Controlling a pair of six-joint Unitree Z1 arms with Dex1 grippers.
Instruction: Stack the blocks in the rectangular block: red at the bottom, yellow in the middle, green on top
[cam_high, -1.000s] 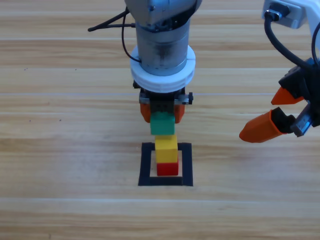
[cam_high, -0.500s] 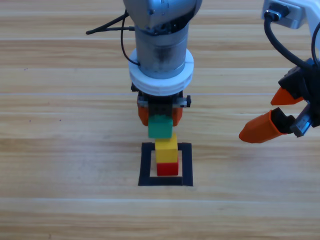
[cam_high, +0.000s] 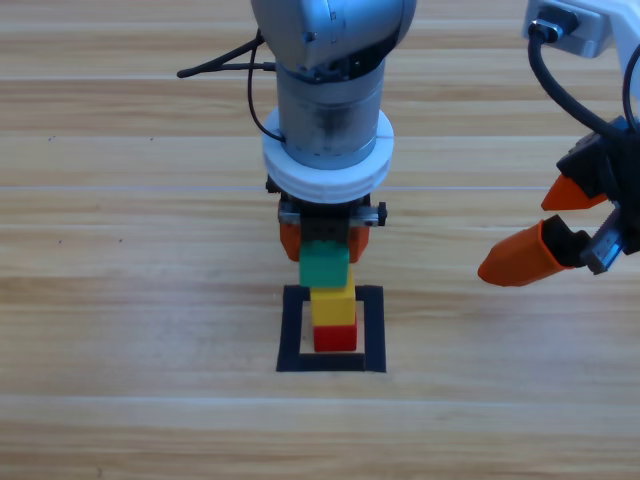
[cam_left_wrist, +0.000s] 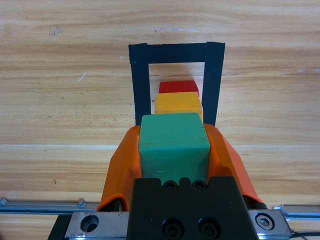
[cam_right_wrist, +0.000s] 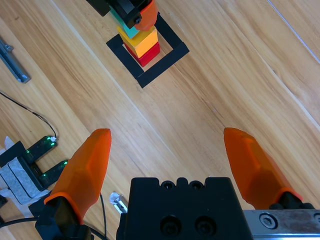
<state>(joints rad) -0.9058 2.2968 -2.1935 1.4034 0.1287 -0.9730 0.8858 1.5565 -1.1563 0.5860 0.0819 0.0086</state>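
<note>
We see the left gripper clamped on the small teal-green cube, its two orange jaws pressed against the cube's opposite sides, and over the last second it has carried the cube down and slightly toward the stack, so that the cube now sits directly at the 12 o'clock edge of the small yellow cube in the high view, where a moment ago it hung a little off to 11 o'clock. The yellow cube rests on the small red cube, both inside the flat rectangular outline of black tape on the wooden table. From the left wrist view the green cube lines up over the yellow one; whether it touches yet we cannot tell. We judge the last placement is nearly finished, with only the final lowering and release left. The right gripper waits at 3 o'clock, jaws spread wide, holding nothing.
</note>
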